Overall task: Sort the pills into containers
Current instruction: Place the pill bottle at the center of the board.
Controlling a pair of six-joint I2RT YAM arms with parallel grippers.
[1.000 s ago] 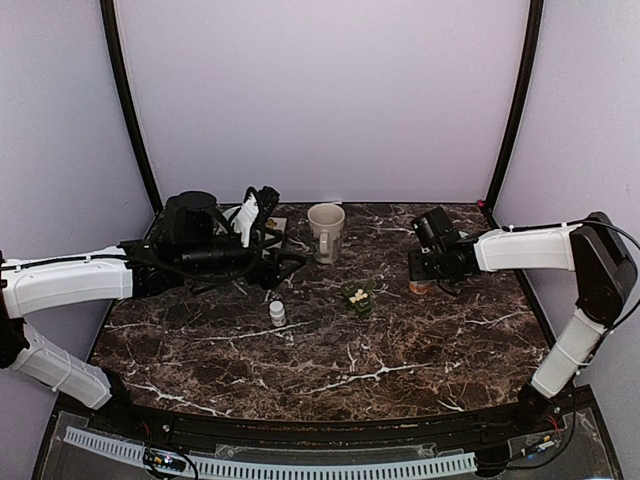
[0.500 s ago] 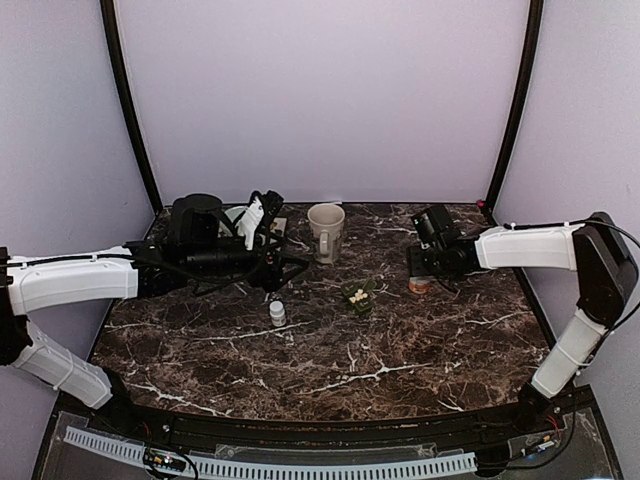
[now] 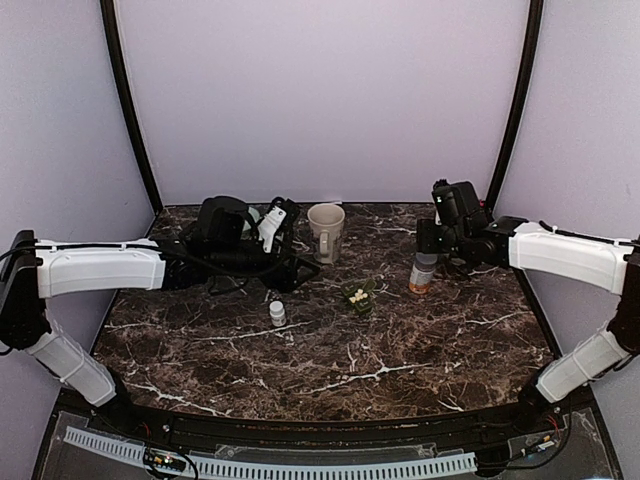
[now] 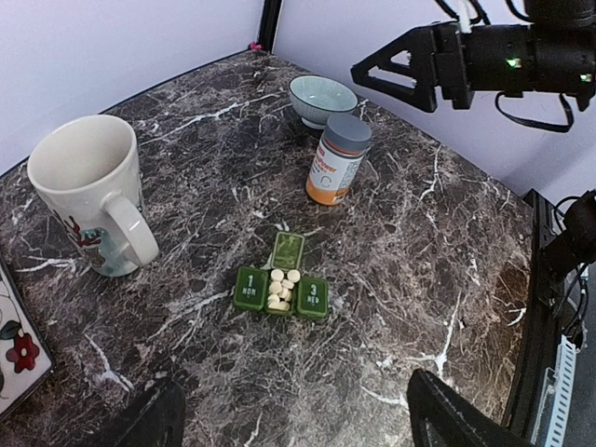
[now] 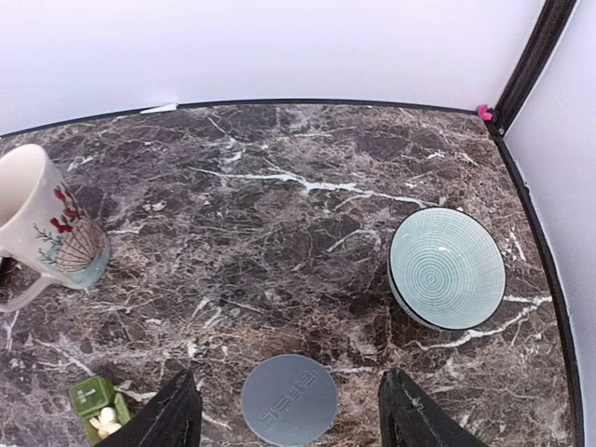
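Our left pincer (image 4: 296,410) hangs over the dark marble table (image 4: 447,242), its fingers wide apart with nothing between them. Just ahead of it we see the small flat dark green plastic pill box (image 4: 250,287). Its middle compartment is open and holds pale pills (image 4: 280,289). It lies between the cream ceramic mug (image 4: 84,186) and the orange pill bottle with a grey cap (image 4: 337,160). Our right pincer (image 5: 289,391) also stands apart, above that bottle and gripping nothing.

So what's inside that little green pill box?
The pill box has its middle compartment open, holding a small heap of pale pills. The compartments marked 1 and 3 have shut lids, so their contents cannot be seen.
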